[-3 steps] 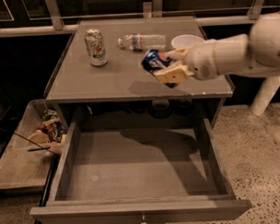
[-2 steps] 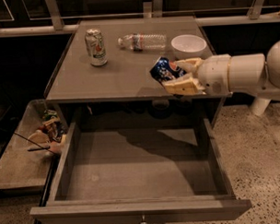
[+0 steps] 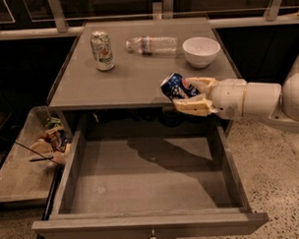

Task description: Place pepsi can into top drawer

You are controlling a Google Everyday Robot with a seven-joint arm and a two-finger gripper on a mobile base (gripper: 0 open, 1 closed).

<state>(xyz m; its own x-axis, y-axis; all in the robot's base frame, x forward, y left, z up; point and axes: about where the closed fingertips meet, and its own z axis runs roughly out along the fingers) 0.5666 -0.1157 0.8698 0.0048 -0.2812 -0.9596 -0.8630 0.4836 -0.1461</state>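
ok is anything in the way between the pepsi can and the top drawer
Nothing visible does. The end effector holds the pepsi can tilted at the front edge of the table, above the back of the open top drawer; no object shows between them.

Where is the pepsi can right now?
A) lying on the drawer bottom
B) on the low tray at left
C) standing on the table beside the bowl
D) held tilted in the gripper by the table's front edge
D: the pepsi can is tilted and clamped in the gripper at the table front edge, not in the open top drawer.
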